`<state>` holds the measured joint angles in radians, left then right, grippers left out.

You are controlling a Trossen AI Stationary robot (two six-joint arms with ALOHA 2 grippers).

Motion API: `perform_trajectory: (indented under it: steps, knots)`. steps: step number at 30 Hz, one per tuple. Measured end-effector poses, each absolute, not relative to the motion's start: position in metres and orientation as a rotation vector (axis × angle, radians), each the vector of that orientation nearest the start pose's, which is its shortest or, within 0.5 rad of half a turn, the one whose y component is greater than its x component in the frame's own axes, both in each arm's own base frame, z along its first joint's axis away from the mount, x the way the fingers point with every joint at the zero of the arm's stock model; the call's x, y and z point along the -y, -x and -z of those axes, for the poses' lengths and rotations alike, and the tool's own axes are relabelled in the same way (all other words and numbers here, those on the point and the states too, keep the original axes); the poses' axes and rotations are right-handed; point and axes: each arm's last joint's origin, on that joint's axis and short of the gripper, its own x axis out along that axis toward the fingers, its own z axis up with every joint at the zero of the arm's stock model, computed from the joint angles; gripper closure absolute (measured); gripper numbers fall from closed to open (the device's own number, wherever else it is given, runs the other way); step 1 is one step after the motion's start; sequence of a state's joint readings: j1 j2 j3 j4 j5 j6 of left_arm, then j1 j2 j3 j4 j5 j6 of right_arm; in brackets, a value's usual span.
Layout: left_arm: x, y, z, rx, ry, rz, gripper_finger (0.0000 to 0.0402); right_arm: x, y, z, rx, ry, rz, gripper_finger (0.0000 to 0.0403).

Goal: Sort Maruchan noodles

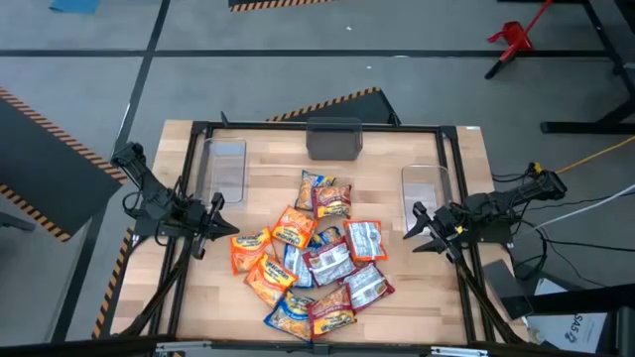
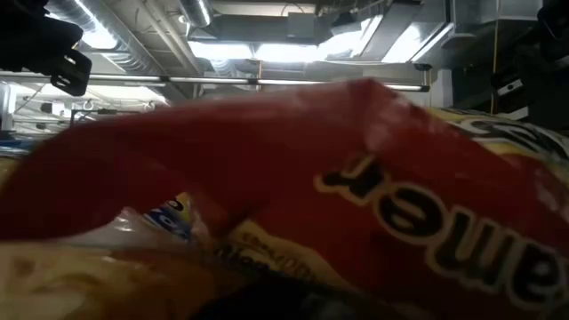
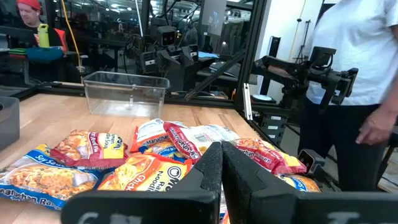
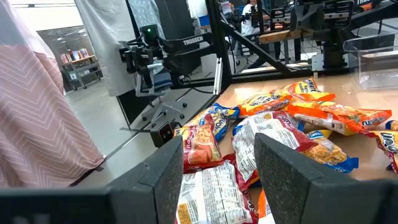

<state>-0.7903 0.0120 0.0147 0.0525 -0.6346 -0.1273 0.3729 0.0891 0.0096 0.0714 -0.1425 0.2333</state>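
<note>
The Maruchan noodles [image 1: 313,258] lie in a loose, overlapping pile in the middle of the wooden table: orange, red-and-silver and blue-and-yellow packets. The same pile [image 3: 155,155] fills the left wrist view, and the right wrist view also shows the pile [image 4: 280,124]. My left gripper [image 1: 226,226] hovers at the pile's left side, shut and empty, fingers [image 3: 211,165] together. My right gripper [image 1: 409,230] hovers at the pile's right side, part open and empty, fingers [image 4: 168,171] apart. In the low view a red packet [image 2: 373,178] right in front of the lens hides almost everything.
A clear bin [image 1: 226,164] stands far left on the table, another clear bin [image 1: 427,186] far right, and a grey bin [image 1: 334,139] at the far edge. A black frame [image 1: 198,129] rims the table. A person in a white shirt [image 3: 354,50] stands beyond the table's near edge.
</note>
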Motion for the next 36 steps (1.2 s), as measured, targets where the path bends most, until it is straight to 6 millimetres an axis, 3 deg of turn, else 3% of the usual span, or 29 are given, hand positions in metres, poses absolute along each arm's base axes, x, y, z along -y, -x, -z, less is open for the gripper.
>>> perform_trajectory:
  steps: [18,22,28,36]
  knots:
    - [0.053,-0.077,-0.172,0.032,0.164,0.159,0.0401,-0.04,-0.094,-0.168,-0.053,-0.228,-0.481,0.0219]
    - [0.053,-0.077,-0.172,0.032,0.163,0.158,0.0401,-0.038,-0.095,-0.173,-0.022,-0.406,-0.403,0.0219]
    - [0.053,-0.077,-0.173,0.032,0.164,0.158,0.0401,-0.033,-0.094,-0.193,0.183,-0.635,-0.316,0.0219]
    - [0.052,-0.077,-0.172,0.034,0.157,0.107,0.0401,-0.024,-0.09,-0.205,0.374,-0.741,-0.106,0.0219]
